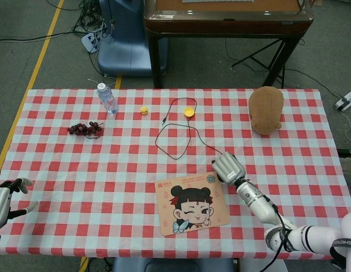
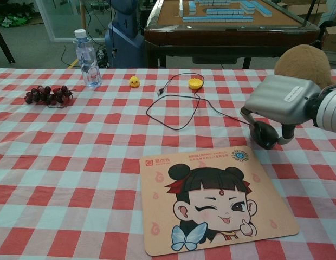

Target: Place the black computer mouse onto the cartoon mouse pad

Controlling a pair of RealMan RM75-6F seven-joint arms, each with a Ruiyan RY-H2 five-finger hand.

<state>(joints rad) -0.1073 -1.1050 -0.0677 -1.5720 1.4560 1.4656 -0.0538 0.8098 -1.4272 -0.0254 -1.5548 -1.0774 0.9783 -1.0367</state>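
The black mouse (image 2: 264, 134) sits under the right hand (image 2: 280, 103), whose fingers (image 2: 249, 120) curl down around it and grip it; whether it rests on the cloth or hangs just above it cannot be told. Its cable (image 2: 173, 108) runs away from the hand in a loop across the checked tablecloth (image 2: 76, 162). The cartoon mouse pad (image 2: 211, 200) lies just below and to the near side of the hand, its upper corner close to the mouse but not under it. Behind the hand stands a brown plush toy (image 2: 306, 62). Well off to the far side, the left hand (image 1: 5, 198) hangs at the table's edge, fingers spread and holding nothing.
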